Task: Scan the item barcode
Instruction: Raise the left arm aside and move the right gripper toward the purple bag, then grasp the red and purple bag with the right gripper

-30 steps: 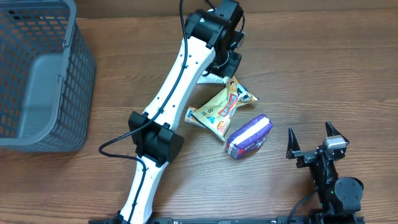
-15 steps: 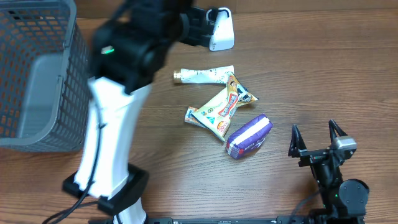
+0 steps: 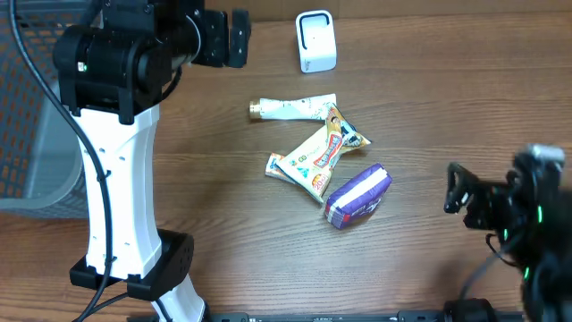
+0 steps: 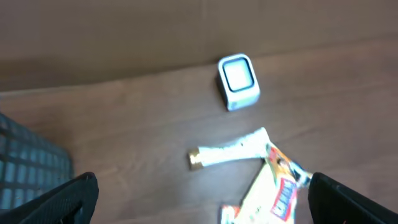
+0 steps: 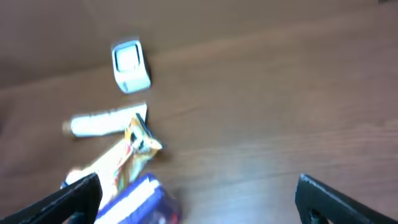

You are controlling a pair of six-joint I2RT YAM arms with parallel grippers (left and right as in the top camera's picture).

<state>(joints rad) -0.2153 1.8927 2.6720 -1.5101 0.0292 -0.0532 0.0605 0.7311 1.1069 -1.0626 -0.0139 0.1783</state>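
The left pincer [image 3: 234, 38] hangs wide open and empty above the far-left part of the bench [image 3: 447, 98]; its wrist view shows bare wood, the scanner, the tube and packets between its fingertips. The right pincer [image 3: 466, 199] is equally spread with nothing in it, near the right edge toward the near-right corner, and comes out blurred from overhead.

The items to scan lie loose around the middle of the bench, clear of both pincers. A white tube [image 3: 290, 108] with a gold cap lies on its side, farthest back. A yellow snack packet [image 3: 322, 154] touches the tube's flat end and slants toward the near edge. A purple packet [image 3: 357, 195] lies against its near-right end. A small white and blue packet [image 3: 273, 165] pokes out from under the yellow one, mostly covered. No barcode can be made out on any of them. The white scanner [image 3: 315, 40] stands alone by the far edge, apart from the tube.

A grey mesh basket [image 3: 22, 80] sits at the left edge. The left arm [image 3: 121, 179] hides much of it, and its contents cannot be seen. Both wrist views are soft.
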